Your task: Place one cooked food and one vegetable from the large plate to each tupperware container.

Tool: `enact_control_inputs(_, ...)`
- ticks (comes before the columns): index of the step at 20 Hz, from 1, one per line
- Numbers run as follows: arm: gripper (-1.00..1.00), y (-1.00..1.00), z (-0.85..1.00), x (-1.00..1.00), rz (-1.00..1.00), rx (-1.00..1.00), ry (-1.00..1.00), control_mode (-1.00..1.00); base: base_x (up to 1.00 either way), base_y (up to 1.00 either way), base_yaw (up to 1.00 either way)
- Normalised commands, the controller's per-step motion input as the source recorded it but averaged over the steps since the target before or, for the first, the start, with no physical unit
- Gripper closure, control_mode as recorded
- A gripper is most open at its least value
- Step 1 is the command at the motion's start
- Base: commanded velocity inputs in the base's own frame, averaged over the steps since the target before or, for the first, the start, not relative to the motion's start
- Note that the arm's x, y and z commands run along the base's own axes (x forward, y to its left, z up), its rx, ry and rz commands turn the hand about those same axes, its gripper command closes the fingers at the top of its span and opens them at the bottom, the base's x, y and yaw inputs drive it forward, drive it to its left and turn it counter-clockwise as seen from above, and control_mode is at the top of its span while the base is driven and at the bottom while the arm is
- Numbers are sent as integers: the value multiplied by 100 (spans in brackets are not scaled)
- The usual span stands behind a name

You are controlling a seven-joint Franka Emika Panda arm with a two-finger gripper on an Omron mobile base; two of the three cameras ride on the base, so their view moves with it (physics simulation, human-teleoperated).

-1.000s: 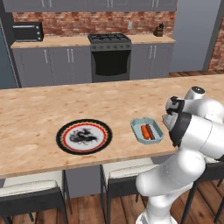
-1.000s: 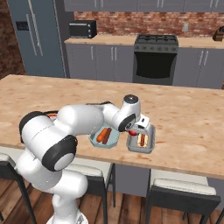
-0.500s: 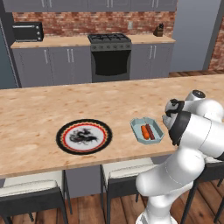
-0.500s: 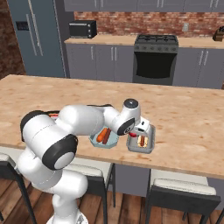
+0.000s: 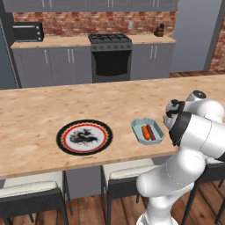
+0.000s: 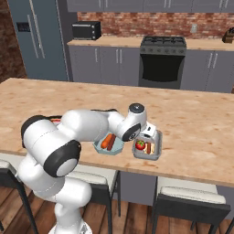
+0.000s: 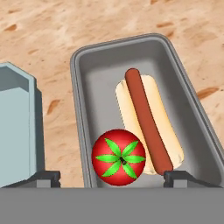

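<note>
Since a second ago, the arm has barely shifted.

Left base view: the large plate [image 5: 84, 137] lies bare on the counter [image 5: 39, 114], a pale blue tupperware container [image 5: 148, 130] beside it holding a sausage.

Right base view: a grey container [image 6: 147, 147] holds a tomato [image 6: 140, 145].

Hand view: the gripper [image 7: 112, 175] hangs jaws apart over tomato and hot dog [image 7: 148, 124].

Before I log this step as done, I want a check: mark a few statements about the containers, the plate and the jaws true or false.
1. The grey container holds a hot dog and a tomato. True.
2. The large plate still has food on it. False: it is bare.
3. The jaws grip the tomato. False: they stand apart, either side of it.
4. The pale blue container holds two items. True.
5. The tomato lies on the counter. False: it sits in the grey container.
</note>
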Motion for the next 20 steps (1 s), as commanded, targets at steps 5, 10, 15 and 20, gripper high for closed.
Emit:
enact_control_inputs(5, -100, 0, 2, 0, 0, 0, 0, -100, 0, 0, 0)
enact_control_inputs(10, -100, 6, 52, 0, -1, -7, 0, -100, 0, 0, 0)
enact_control_inputs(15, -100, 60, 84, -13, -3, -4, -2, -100, 0, 0, 0)
enact_control_inputs(20, -100, 100, 61, -71, 0, -4, -4, -100, 0, 0, 0)
